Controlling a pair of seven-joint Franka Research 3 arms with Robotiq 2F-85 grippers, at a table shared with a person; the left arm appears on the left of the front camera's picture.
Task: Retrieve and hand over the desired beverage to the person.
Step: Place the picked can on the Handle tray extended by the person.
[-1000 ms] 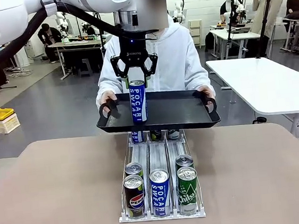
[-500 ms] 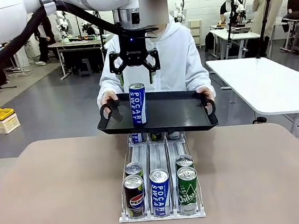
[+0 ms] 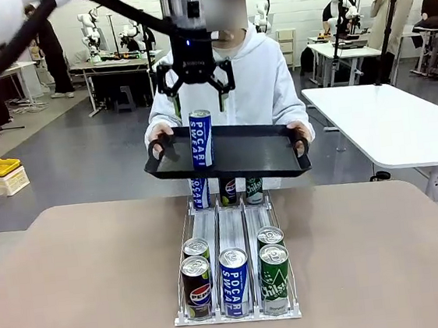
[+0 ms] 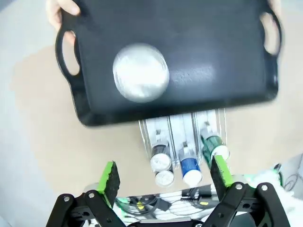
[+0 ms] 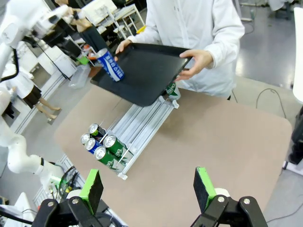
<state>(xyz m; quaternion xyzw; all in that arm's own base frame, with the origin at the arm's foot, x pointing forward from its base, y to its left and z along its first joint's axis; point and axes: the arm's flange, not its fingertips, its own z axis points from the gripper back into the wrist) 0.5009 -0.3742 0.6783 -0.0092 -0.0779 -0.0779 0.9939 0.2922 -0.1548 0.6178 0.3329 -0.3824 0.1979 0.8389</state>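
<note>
By my reading the handover was all but done. The Pocari Sweat can (image 3: 201,138) stood upright on the black tray (image 3: 257,150), toward its left end. The person (image 3: 260,73) held that tray by both handles above the far edge of the surface (image 3: 82,280). The left gripper (image 3: 198,105) hung just above the can's top with its fingers spread wide, green pads clear on either side and nothing pinched between them. In the left wrist view the can's silver lid lay well ahead of the pads, though that picture was blurred and I would not swear to how much air lay between them. The right gripper (image 5: 148,188) was likewise spread and empty, poised over the near side of the surface, well apart from the tray.

Below the tray, the rack (image 3: 218,227) held its remaining stock. A Pepsi can (image 3: 197,288), a second blue can (image 3: 235,280) and a green can (image 3: 275,277) stood at the near end, with more behind.

What seemed left was the retreat. The left arm would need to rise straight up before drawing back to its own side, keeping both pads off the can. A tall, narrow can on a hand-held tray would tip at a light knock, and the tray looked slightly tilted. The right arm appeared to have no part to play.
</note>
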